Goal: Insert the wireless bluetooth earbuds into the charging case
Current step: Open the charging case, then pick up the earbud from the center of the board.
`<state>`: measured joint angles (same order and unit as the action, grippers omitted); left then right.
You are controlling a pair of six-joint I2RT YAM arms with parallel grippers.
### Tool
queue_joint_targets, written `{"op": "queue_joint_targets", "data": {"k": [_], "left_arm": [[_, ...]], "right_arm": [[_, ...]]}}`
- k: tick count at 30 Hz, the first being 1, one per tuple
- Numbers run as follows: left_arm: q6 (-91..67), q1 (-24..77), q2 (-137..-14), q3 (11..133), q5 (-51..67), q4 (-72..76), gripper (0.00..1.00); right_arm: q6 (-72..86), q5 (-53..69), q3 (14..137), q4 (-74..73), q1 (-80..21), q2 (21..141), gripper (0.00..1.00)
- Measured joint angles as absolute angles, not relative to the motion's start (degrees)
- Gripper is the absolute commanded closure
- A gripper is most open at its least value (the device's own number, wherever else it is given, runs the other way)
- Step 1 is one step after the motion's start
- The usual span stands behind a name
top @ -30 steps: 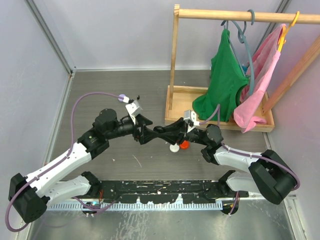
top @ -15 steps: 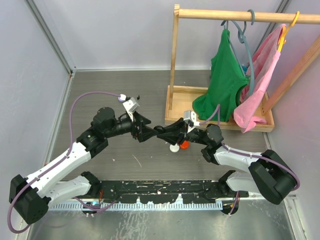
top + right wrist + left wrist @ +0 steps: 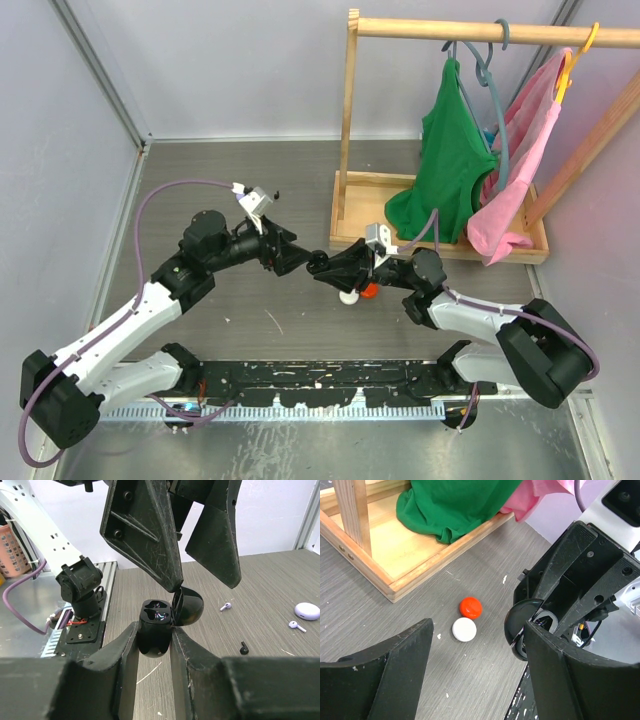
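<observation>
My right gripper point(image 3: 155, 631) is shut on the black charging case point(image 3: 156, 625), held above the table with its lid point(image 3: 188, 608) swung open and its two dark, glossy wells facing up. Just left of the case hangs my left gripper point(image 3: 187, 577), open, with one fingertip point(image 3: 172, 582) at the lid's edge. In the top view the left gripper point(image 3: 303, 259) and right gripper point(image 3: 326, 271) meet at mid-table. On the table beyond lie a lilac earbud point(image 3: 225, 606), a black earbud point(image 3: 243, 649) and a pale one point(image 3: 297, 626).
A red disc point(image 3: 470, 607) and a white disc point(image 3: 464, 629) lie on the table under the grippers. A lilac disc point(image 3: 306, 611) sits farther off. The wooden clothes rack point(image 3: 350, 110), with green point(image 3: 447, 150) and pink point(image 3: 520, 150) garments, stands at the back right.
The left wrist has swung toward the back of the table while its fingers stay at the case. The right gripper with the case has hardly moved.
</observation>
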<state>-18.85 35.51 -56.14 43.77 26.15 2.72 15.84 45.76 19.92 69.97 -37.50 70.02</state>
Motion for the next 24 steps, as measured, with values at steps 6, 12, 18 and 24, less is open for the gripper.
{"op": "queue_joint_targets", "data": {"k": [6,12,18,24], "left_arm": [[-19.1,35.5,-56.1,43.9,24.6,1.8,0.23],[-19.2,35.4,-56.5,46.2,19.2,-4.1,0.23],[-19.7,35.4,-60.0,48.9,10.2,-12.1,0.23],[-18.6,34.4,-70.0,53.3,3.4,-19.3,0.24]], "right_arm": [[13.3,44.5,18.6,69.3,-37.5,69.9,0.98],[8.4,39.3,15.7,65.3,-37.8,68.1,0.99],[4.5,32.6,12.7,63.3,-37.8,65.6,0.99],[2.4,26.9,11.2,63.3,-37.8,65.3,0.99]]}}
